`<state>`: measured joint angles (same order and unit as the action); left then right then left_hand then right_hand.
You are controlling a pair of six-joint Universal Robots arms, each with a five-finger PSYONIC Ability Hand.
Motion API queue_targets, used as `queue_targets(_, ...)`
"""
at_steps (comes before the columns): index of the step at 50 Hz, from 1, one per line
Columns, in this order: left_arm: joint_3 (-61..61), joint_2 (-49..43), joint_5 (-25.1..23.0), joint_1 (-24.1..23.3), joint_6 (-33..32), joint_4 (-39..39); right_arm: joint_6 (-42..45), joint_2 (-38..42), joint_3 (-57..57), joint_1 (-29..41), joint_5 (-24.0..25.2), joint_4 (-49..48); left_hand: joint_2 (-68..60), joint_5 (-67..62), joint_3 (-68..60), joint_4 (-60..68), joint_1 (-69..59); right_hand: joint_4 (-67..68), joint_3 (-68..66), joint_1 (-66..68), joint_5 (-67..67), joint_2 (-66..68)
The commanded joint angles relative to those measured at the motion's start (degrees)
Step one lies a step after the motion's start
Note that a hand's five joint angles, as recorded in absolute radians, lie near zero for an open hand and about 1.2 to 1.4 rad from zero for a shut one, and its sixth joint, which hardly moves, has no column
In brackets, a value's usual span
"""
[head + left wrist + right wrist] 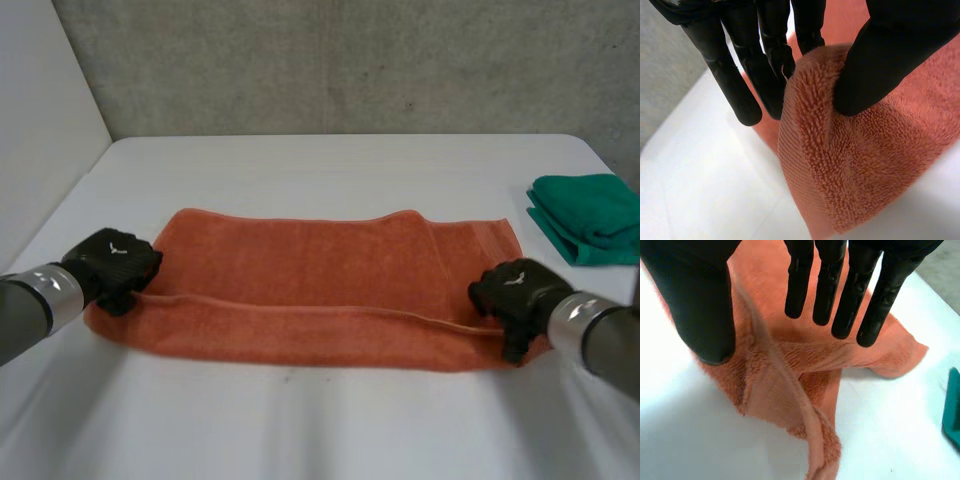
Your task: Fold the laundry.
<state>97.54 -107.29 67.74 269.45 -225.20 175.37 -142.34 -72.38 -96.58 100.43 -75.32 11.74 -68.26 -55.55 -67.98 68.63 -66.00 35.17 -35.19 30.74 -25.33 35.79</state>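
An orange towel lies folded lengthwise across the white table, with a seam running along its near half. My left hand sits at the towel's left end. In the left wrist view the towel rises in a fold between the thumb and the fingers, pinched there. My right hand rests at the towel's right end. In the right wrist view its fingers are straight and spread from the thumb, hovering over the rumpled towel corner, holding nothing.
A folded green cloth lies at the table's right edge, just beyond my right hand; its edge is also in the right wrist view. A grey wall stands behind the table. Bare white tabletop stretches before and behind the towel.
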Motion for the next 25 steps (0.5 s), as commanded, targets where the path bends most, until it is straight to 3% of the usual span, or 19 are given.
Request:
queue_targets(1, 4.5, 6.92, -0.32, -0.95, 2.75, 2.78, -10.15, -4.18, -0.89, -9.28, 9.74, 1.53, -11.74, -14.45, -12.02, 11.37, -14.0, -1.36, 1.39, 3.06, 1.53, -1.99)
queue_targets(9, 6.08, 8.5, -0.32, -0.95, 2.84, 4.36, -8.58, -4.44, -3.7, -13.94, 12.74, 1.8, -11.74, -14.45, -12.02, 11.37, -14.0, -0.86, 0.88, 3.56, 1.02, -1.49)
queue_targets(18, 6.17, 7.8, -0.32, -0.77, 2.92, 4.36, 4.25, -4.27, -7.65, -16.23, 11.86, 1.97, -11.74, -14.45, -12.02, 11.37, -14.0, -1.87, 1.9, 2.55, 2.04, -2.5)
queue_targets(21, 6.17, 7.71, -0.32, -0.77, 2.92, 4.36, 4.7, -4.0, -8.54, -16.05, 12.39, 1.62, -11.74, -14.45, -12.02, 11.37, -14.0, -0.53, 0.55, 3.89, 0.69, -1.16)
queue_targets(25, 6.34, 7.62, -0.32, -0.77, 3.01, 4.36, 4.7, -2.25, -9.07, -15.7, 12.48, 0.57, -11.74, -14.45, -12.02, 11.37, -14.0, 18.59, -18.56, 23.01, -18.42, 17.96)
